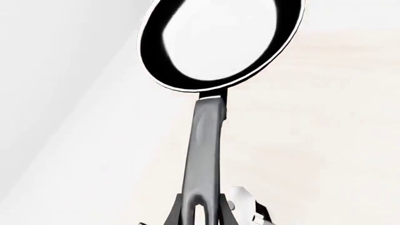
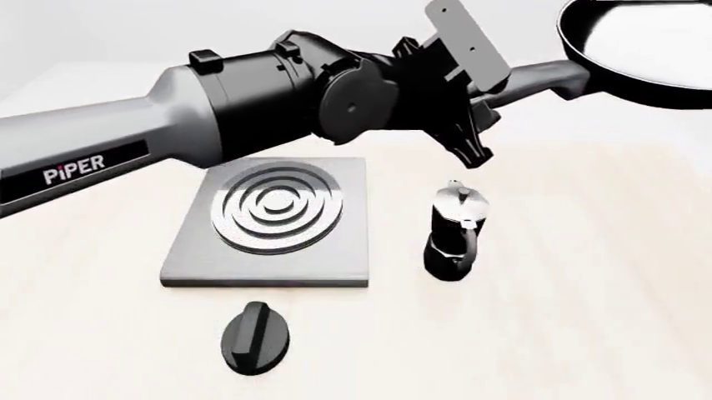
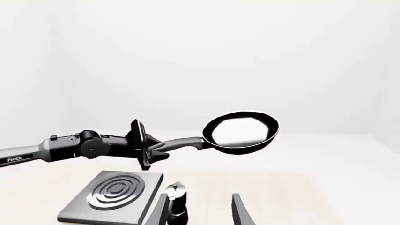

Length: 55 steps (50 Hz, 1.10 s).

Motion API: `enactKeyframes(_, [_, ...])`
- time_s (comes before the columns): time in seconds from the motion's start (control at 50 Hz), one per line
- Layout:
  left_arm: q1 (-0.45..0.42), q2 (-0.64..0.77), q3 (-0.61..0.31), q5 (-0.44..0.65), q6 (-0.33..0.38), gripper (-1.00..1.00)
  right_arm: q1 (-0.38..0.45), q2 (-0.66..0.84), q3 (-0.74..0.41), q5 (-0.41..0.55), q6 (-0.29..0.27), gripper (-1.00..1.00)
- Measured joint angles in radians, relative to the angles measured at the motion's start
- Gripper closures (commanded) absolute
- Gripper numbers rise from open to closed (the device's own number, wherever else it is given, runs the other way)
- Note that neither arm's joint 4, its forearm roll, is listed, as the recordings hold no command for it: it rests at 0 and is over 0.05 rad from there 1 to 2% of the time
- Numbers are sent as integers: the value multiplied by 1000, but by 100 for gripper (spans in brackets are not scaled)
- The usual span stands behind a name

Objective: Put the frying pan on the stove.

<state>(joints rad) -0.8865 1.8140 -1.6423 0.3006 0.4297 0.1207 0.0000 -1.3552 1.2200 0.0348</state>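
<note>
Left gripper (image 2: 473, 125) of mine was clamped on the frying pan (image 2: 645, 54) by the far end of its handle, jaws closed round the grey grip near the hole, which the left wrist view showed pretty clearly. So the pan was up in the air, held roughly level, out past the right side of the stove (image 2: 273, 221) and well above the table (image 2: 579, 317). By my reckoning that put me in the carry step: pickup done, placement not.

Next move, I figured, meant swinging the pan back left and lowering it so the round base landed centred on the burner rings. Holding it that far out on the handle, I expected it to want to droop or twist, so slow and steady. Also the moka pot (image 2: 454, 229) stood just right of the stove, right under that path, and the knob (image 2: 256, 337) sat near the stove's near edge.

My right gripper (image 3: 200, 211) hung back with its fingers spread, holding nothing.

Table was pale wood-look, room plain white.
</note>
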Motion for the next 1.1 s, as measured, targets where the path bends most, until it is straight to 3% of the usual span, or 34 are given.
enactKeyframes(1.1, [233,-515,608,-128,-50,100,14,0,-22,0,-65,-100])
